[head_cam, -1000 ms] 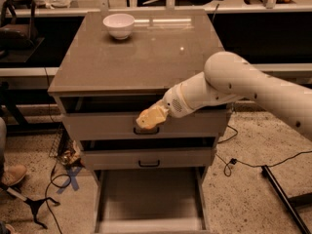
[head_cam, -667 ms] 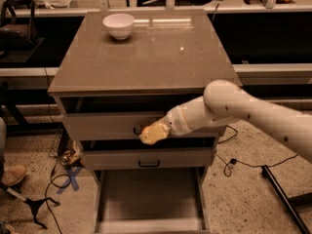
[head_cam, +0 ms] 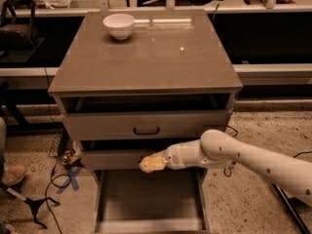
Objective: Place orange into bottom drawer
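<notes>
Camera view shows my gripper (head_cam: 148, 164) at the middle drawer (head_cam: 107, 159) front, above the open bottom drawer (head_cam: 146, 199); whether it grips the orange, I cannot tell.

Our arm (head_cam: 263, 162) lies across the lower right of the view, its white upper link sloping up leftward from the edge to a rounded joint (head_cam: 219, 147); from there our forearm (head_cam: 190, 155) runs left and slightly down, nearly level; the wrist (head_cam: 171, 159) sits in line with it; our gripper (head_cam: 148, 164) points left at the end, just in front of the middle drawer (head_cam: 112, 159) and above the open bottom drawer (head_cam: 146, 199); its tip looks pale yellow.
</notes>
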{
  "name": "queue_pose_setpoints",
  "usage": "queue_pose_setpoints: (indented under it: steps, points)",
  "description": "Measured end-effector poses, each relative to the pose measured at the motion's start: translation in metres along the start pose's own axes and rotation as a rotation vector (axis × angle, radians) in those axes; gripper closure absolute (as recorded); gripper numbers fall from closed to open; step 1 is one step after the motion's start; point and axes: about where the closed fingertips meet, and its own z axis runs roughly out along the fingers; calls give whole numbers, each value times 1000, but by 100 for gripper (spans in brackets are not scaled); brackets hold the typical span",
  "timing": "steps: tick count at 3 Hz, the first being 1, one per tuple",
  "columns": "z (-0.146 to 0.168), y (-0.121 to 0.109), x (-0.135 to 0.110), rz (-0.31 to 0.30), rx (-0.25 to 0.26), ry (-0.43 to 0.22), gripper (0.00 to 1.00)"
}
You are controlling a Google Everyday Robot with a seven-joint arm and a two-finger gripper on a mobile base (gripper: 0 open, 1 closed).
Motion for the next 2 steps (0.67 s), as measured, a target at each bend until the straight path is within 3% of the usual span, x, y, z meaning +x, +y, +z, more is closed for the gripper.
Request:
queue_pose_setpoints:
  steps: [1,2]
  points:
    - [31,-16,45,97,-17,-47,100]
    - [31,-16,45,97,-17,-47,100]
